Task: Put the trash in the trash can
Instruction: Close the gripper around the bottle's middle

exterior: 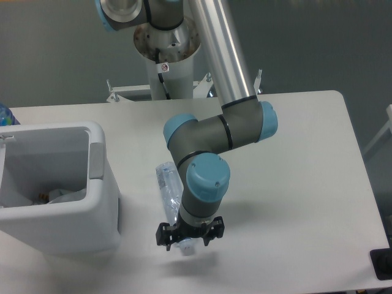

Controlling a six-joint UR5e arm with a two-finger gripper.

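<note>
The crushed clear bluish plastic bottle [166, 184] lies lengthwise under my wrist, and its lower end shows just past the gripper. My gripper [187, 237] points down at the table's front middle and is open above the bottle near that end. A faint shadow lies on the table below it. The white trash can [105, 202] stands at the left with its grey panel [96, 160] on the right rim, a short way left of the bottle. A crumpled white wrapper [66, 195] lies inside the can.
The arm's base column [166, 58] stands behind the table's far edge. A bluish object [3, 115] peeks in at the far left edge. A dark object [382, 264] sits off the front right corner.
</note>
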